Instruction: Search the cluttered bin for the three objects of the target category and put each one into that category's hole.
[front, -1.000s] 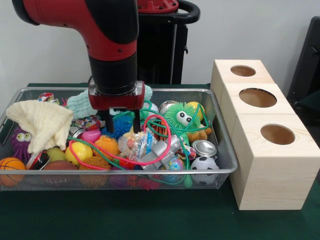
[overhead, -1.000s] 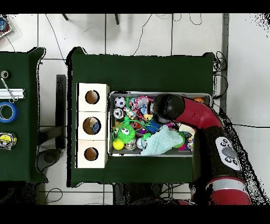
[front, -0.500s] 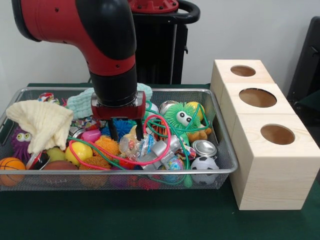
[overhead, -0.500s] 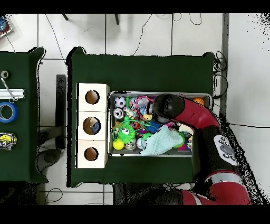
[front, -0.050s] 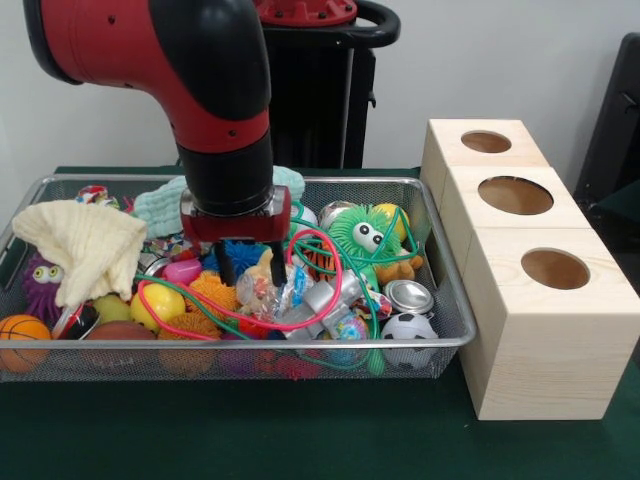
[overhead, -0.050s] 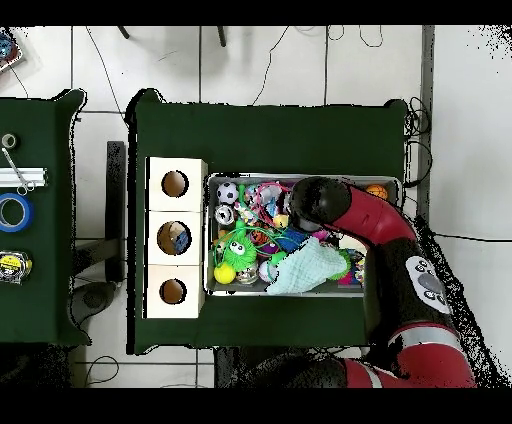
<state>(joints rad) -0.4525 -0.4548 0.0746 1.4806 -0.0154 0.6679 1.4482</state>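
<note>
The bin (front, -0.050s: 440, 340) is a wire-mesh tray packed with soft toys, balls and cords, and the end effector (front, -0.050s: 250, 268) is plunged into its middle. The two dark fingers (front, -0.050s: 227, 266) stand spread, in front of a small yellowish toy (front, -0.050s: 264, 268), with their tips down among the clutter. They do not straddle it and I cannot tell whether either pad touches it, so nothing is pinched as far as the front view shows.

The relation that matters is plain: the yellowish toy sits behind the fingers and off to one side of the wrist, not directly between the fingers. Its long axis cannot be made out under the cords. A pink cord (front, -0.050s: 330, 262) loops just beside the finger nearer the boxes and lies across the toys below, and a green cord (front, -0.050s: 372, 318) runs past it; either could be caught and dragged up with a lift.

The wooden boxes (front, -0.050s: 520, 240), each with a round hole in its top, stand well apart from the end effector, beyond the bin's end wall on the green bench (front, -0.050s: 300, 430). In the overhead view the arm hides the end effector.
</note>
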